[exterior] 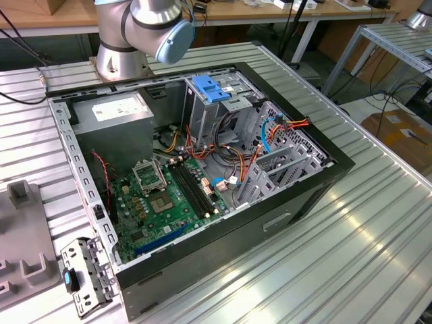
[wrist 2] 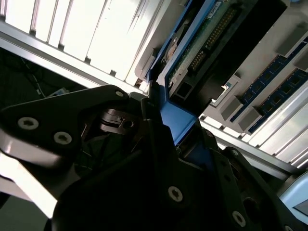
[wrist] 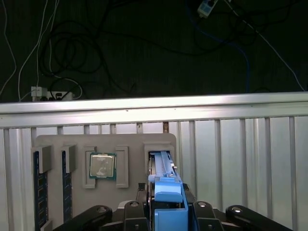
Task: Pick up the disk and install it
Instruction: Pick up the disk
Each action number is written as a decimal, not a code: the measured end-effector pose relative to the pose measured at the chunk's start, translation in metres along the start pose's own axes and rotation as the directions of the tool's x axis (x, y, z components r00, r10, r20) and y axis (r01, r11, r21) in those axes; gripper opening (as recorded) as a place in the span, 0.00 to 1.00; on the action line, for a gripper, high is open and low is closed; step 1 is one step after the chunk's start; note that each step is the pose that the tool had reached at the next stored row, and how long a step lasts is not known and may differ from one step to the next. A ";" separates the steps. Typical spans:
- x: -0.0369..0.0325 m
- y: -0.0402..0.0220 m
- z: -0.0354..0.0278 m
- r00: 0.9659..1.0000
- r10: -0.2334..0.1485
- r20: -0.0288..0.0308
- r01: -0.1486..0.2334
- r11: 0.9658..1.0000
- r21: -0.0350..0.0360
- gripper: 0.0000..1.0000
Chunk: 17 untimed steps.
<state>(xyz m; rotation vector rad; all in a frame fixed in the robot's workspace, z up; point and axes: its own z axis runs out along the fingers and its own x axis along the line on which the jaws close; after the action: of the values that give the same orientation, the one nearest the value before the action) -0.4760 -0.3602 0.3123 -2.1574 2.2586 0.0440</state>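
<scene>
**Black two-finger tool [wrist: 167, 207], clamped**
Holds blue-railed silver-metal disk [wrist: 161, 163] by its blue rail. Disk stands on edge in a slot of grey plastic holder tray [wrist: 130, 144], ribbed aluminium tabletop [wrist: 231, 159] beneath. Square silver processor chip [wrist: 102, 166] in nearby slot.

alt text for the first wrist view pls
The gripper clasps the blue-railed disk, on edge at a slot in a grey parts tray that also holds a processor chip and memory sticks, on a ribbed metal table.
</scene>
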 end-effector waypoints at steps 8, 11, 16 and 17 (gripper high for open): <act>-0.0006 0.0001 -0.0190 1.000 0.000 -0.001 0.000 1.000 0.000 0.37; -0.0008 0.0002 -0.0250 1.000 0.000 -0.002 0.000 1.000 0.001 0.37; -0.0012 0.0003 -0.0366 1.000 0.000 -0.005 0.000 1.000 0.002 0.37; -0.0012 0.0003 -0.0383 1.000 0.000 -0.006 0.000 1.000 0.002 0.37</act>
<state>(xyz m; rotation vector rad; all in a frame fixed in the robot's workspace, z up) -0.4760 -0.3602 0.3507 -2.1595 2.2609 0.0353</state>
